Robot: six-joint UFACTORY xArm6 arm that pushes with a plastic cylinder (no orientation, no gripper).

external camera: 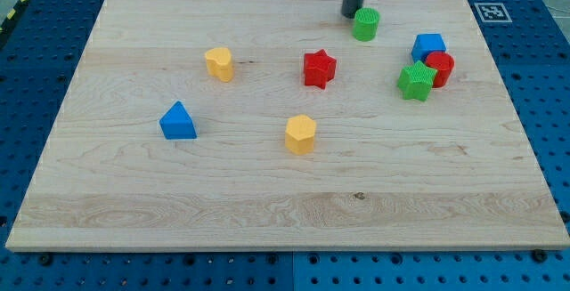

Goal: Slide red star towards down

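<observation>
The red star point(319, 68) lies on the wooden board a little right of centre, in the upper half. My tip point(351, 15) is at the view's top, just left of and touching or nearly touching the green cylinder point(366, 24). The tip stands above and slightly right of the red star, with a clear gap between them.
A blue cube point(428, 47), red cylinder point(439, 68) and green star point(416, 81) cluster at the right. A yellow block point(219, 63) sits left of the red star, a yellow hexagonal block point(301, 134) below it, a blue triangle point(178, 121) at the left. The board's point(267, 211) edges border a blue pegboard.
</observation>
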